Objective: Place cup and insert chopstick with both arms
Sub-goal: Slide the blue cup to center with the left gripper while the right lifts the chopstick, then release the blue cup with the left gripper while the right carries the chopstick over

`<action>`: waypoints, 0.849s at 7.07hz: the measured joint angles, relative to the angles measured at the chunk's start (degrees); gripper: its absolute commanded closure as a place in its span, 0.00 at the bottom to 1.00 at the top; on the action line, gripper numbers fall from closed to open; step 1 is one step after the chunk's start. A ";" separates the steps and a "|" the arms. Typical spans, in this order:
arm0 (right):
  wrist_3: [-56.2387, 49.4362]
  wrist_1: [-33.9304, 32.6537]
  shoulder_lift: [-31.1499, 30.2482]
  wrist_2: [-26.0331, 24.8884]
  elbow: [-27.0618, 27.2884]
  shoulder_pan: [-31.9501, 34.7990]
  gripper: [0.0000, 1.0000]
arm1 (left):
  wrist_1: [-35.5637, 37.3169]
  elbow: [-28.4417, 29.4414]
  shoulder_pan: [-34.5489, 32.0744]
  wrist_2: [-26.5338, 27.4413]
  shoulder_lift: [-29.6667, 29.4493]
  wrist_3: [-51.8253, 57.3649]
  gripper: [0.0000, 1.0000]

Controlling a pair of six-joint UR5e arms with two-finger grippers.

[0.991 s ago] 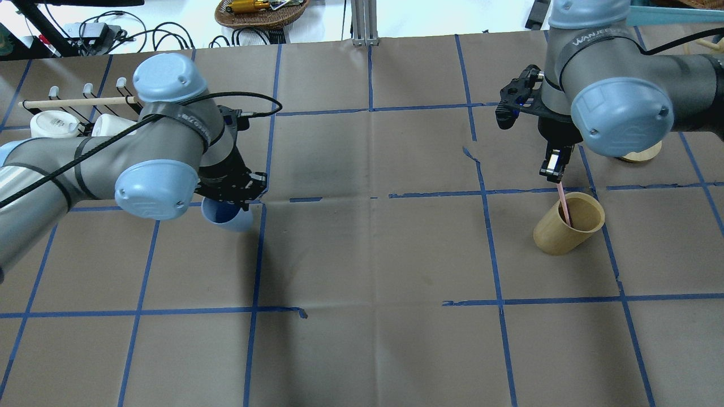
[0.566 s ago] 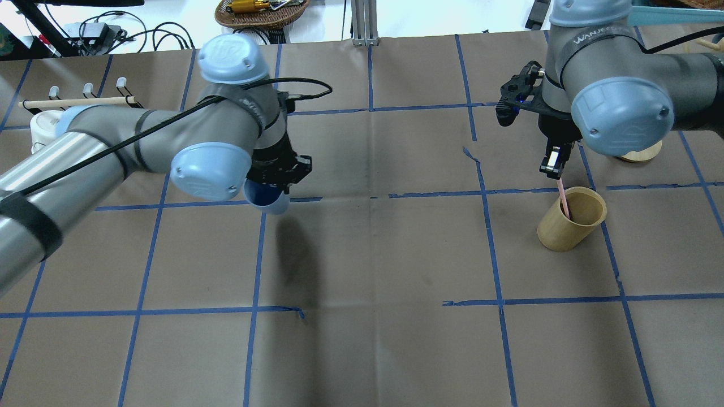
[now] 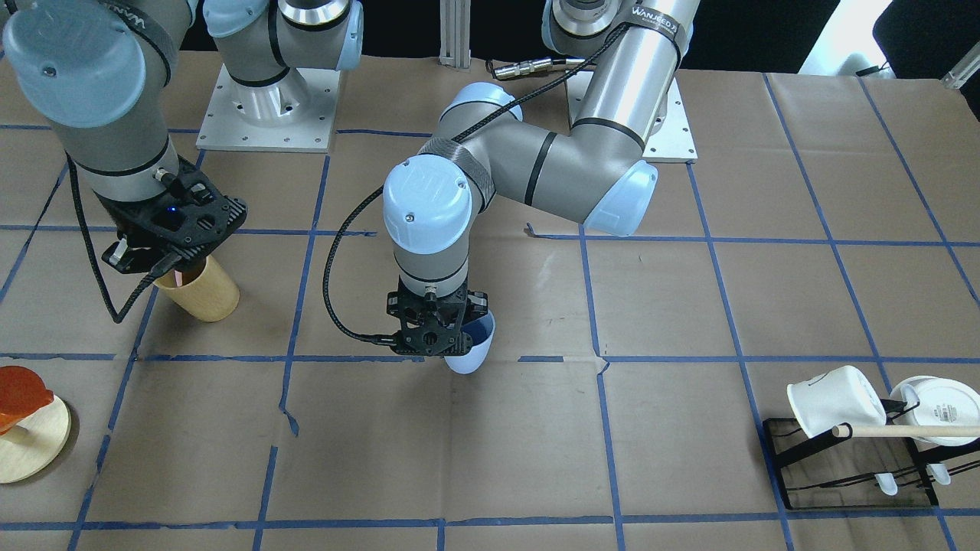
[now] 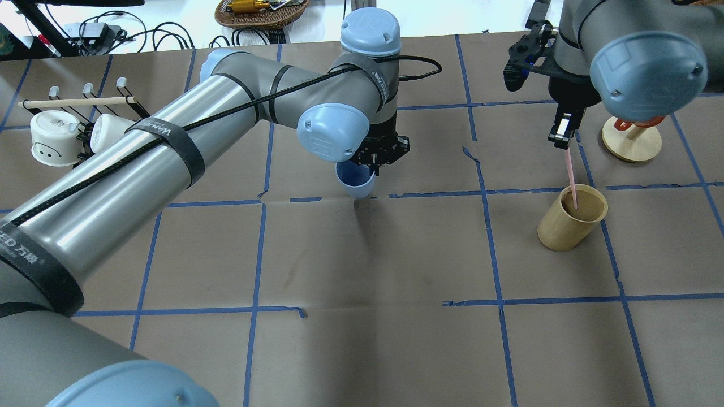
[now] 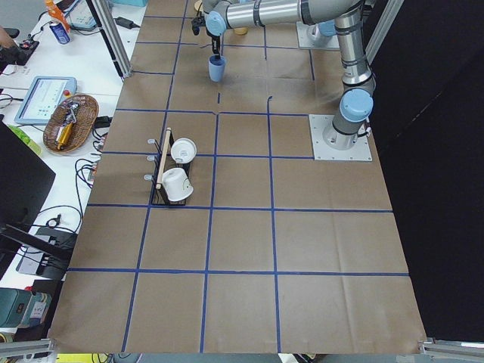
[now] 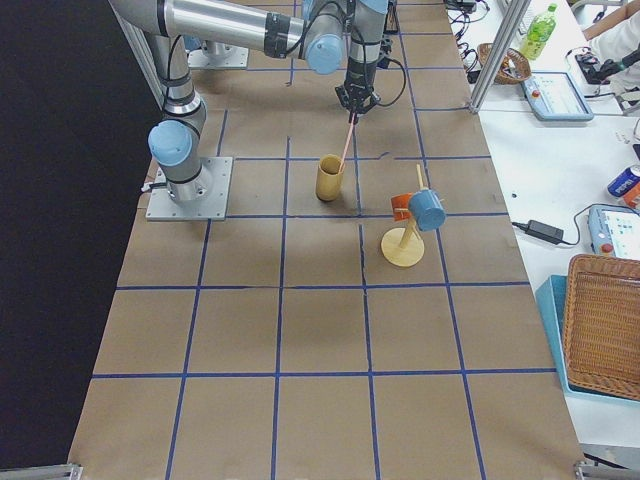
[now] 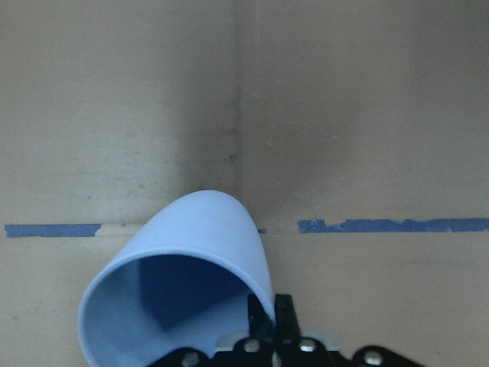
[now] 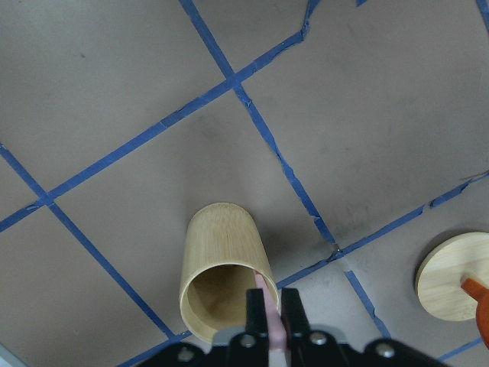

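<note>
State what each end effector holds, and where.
Left end effector pinches the cup at its rim; right end effector grips the chopstick by its top end.

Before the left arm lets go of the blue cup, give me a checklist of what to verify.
1. Left end effector shut on the cup at its rim: ok.
2. Cup base touching the table: cannot tell.
3. Paper around the cup free of other things: ok.
4. Right end effector shut on the chopstick: ok.
5. Chopstick clear of the tan cylinder: not ok, its lower end sits at the cylinder's mouth.
</note>
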 measured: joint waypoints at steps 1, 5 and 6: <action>0.19 2.88 -0.16 0.20 -2.05 0.01 0.92 | -0.23 0.12 -0.06 -0.43 -0.26 0.06 0.99; 1.98 11.34 -0.42 4.23 -10.65 0.23 0.92 | -0.38 0.52 -0.09 -0.78 -2.33 -0.10 0.00; 2.00 11.85 -0.34 5.82 -12.25 0.26 0.93 | -0.37 0.63 -0.12 -1.02 -2.24 -0.22 0.00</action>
